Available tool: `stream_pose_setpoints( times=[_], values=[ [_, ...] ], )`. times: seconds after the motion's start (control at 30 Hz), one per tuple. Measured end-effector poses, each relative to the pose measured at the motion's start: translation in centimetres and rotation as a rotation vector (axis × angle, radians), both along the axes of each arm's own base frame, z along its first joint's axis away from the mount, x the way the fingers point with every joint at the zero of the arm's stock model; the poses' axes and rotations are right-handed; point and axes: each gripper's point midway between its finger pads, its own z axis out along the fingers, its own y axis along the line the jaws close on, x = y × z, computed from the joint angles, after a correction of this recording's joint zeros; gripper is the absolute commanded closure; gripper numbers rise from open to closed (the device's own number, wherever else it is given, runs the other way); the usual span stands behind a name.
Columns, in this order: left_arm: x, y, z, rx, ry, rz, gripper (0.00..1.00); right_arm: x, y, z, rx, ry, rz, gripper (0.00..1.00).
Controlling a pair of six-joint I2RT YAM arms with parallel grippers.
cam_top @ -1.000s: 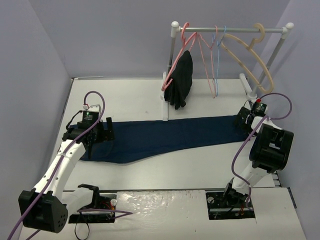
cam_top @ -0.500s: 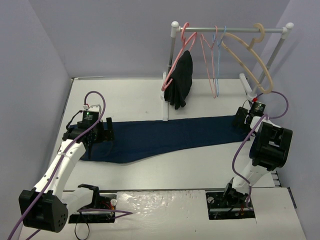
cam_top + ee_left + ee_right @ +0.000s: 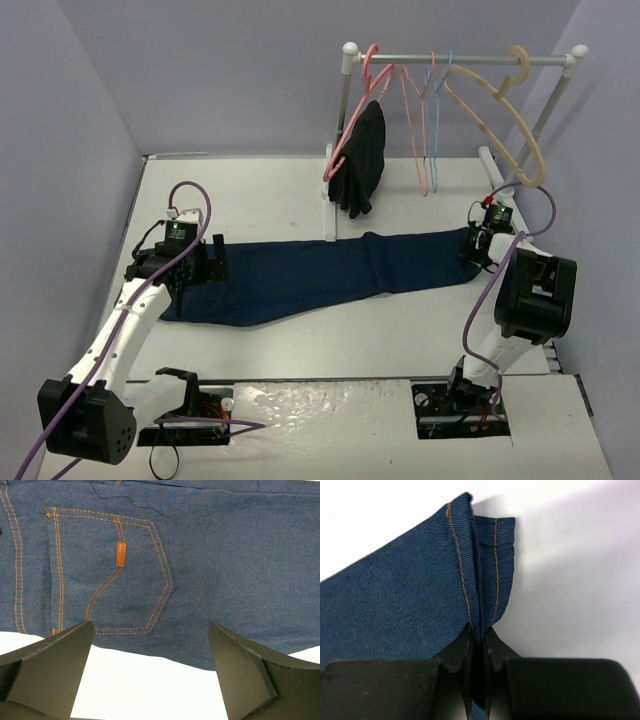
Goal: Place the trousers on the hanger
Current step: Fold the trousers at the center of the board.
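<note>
At the trousers' (image 3: 330,275) 3 o'clock end the right tool (image 3: 482,243) is pinching the hem (image 3: 490,535), the light-blue hanger (image 3: 438,110) hanging at its 11 o'clock, left tool (image 3: 195,265) spread.

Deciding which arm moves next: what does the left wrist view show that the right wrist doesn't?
Only the left wrist view shows a back pocket with a small brown tab, and the left gripper, jaws wide open over the trousers. Only the right wrist view shows the right gripper, jaws shut on a leg hem. Both show navy denim with orange stitching on the white table.
</note>
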Motion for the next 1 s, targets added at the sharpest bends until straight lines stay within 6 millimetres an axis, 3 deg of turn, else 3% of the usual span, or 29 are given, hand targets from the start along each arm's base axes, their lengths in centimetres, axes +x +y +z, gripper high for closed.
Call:
stream_pose_setpoints(
  times=[0.17, 0.3, 0.43, 0.57, 0.8, 1.0],
  values=[
    [0.0, -0.1, 0.0, -0.004, 0.0, -0.004, 0.03, -2.0, 1.5, 1.3, 0.045, 0.019, -0.013, 1.0],
    [0.1, -0.3, 0.0, -0.013, -0.003, -0.009, 0.03, -2.6, 1.1, 6.6, 0.022, -0.071, -0.081, 1.0],
    [0.2, -0.5, -0.2, -0.021, 0.004, -0.013, 0.03, -1.8, -1.3, 14.5, -0.025, -0.231, -0.18, 1.0],
    [0.3, -0.7, -0.7, -0.023, 0.022, -0.018, 0.03, -2.2, -4.8, 20.3, -0.083, -0.336, -0.288, 1.0],
    [0.2, -1.1, -1.1, -0.02, 0.036, -0.035, 0.03, -5.1, -11.1, 26.2, -0.218, -0.365, -0.459, 1.0],
    [0.1, -1.2, -1.0, -0.013, 0.03, -0.039, 0.03, -5.5, -11.5, 28.5, -0.285, -0.358, -0.47, 1.0]
  ],
)
